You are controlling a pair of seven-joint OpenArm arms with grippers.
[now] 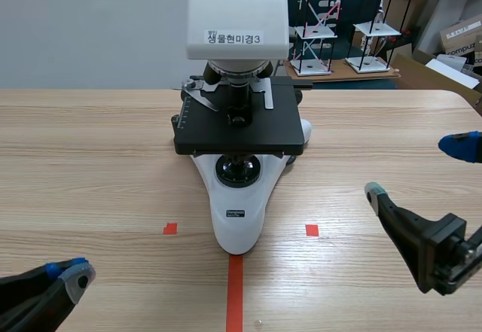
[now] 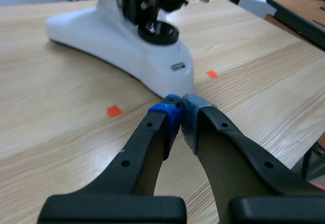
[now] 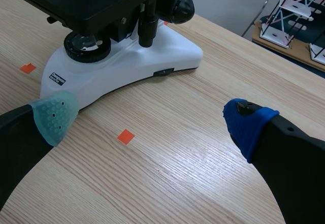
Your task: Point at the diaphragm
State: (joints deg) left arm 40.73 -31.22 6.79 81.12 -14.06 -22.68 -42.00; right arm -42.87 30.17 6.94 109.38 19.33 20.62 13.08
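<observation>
A white microscope [image 1: 238, 219] with a black stage [image 1: 263, 129] stands mid-table. Its round lamp lens [image 1: 238, 169] sits in the base below the stage. The dark diaphragm and condenser parts under the stage [image 3: 124, 27] show only partly in the right wrist view. My left gripper [image 1: 71, 273] is low at the near left, shut on nothing, its pads [image 2: 172, 113] meeting well to the left of the base's front tip [image 2: 175, 66]. My right gripper [image 1: 413, 168] hangs open at the right, and in its own view the gripper [image 3: 151, 118] faces the base's side [image 3: 157, 56] from a distance.
Orange-red tape marks [image 1: 235, 287] lie in front of the microscope. Beyond the table's far right edge stand wire-frame models [image 1: 324, 23] and cardboard boxes [image 1: 459, 35]. A focus knob [image 3: 179, 6] juts from the microscope's side.
</observation>
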